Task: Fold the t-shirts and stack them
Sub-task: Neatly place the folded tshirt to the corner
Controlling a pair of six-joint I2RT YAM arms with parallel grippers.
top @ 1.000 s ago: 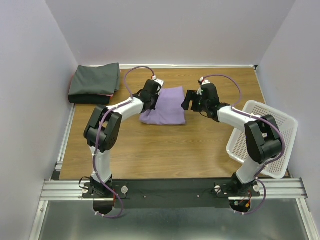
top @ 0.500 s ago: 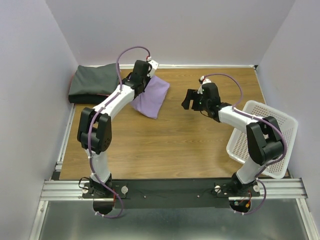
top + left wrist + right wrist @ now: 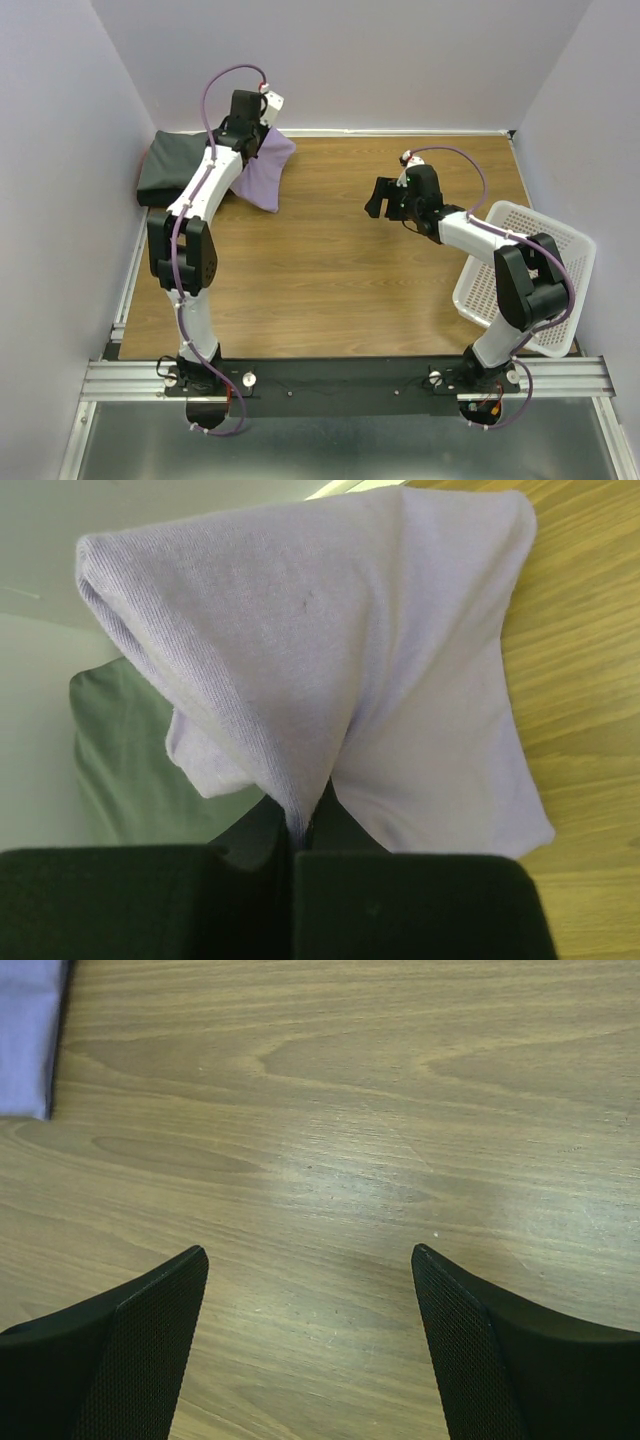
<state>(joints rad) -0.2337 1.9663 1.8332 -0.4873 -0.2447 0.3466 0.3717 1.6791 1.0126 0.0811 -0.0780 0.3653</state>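
My left gripper (image 3: 246,138) is shut on the folded lavender t-shirt (image 3: 262,170), which hangs lifted at the back left beside the dark grey t-shirt (image 3: 176,166). In the left wrist view the lavender t-shirt (image 3: 330,650) is pinched between my closed fingers and drapes out in front, with the dark grey t-shirt (image 3: 125,750) below on the left. The pinkish t-shirt shows only as an edge under the dark grey t-shirt. My right gripper (image 3: 378,198) is open and empty above the bare wood at mid table (image 3: 310,1260); a corner of lavender cloth (image 3: 28,1030) shows at its top left.
A white mesh basket (image 3: 530,280) stands at the table's right edge beside my right arm. Walls close in the table on the left, back and right. The wooden tabletop (image 3: 330,280) lies between the two arms.
My left gripper has lifted the lavender t-shirt from mid table and carried it back and left, close to the dark grey t-shirt. My right gripper has barely moved.
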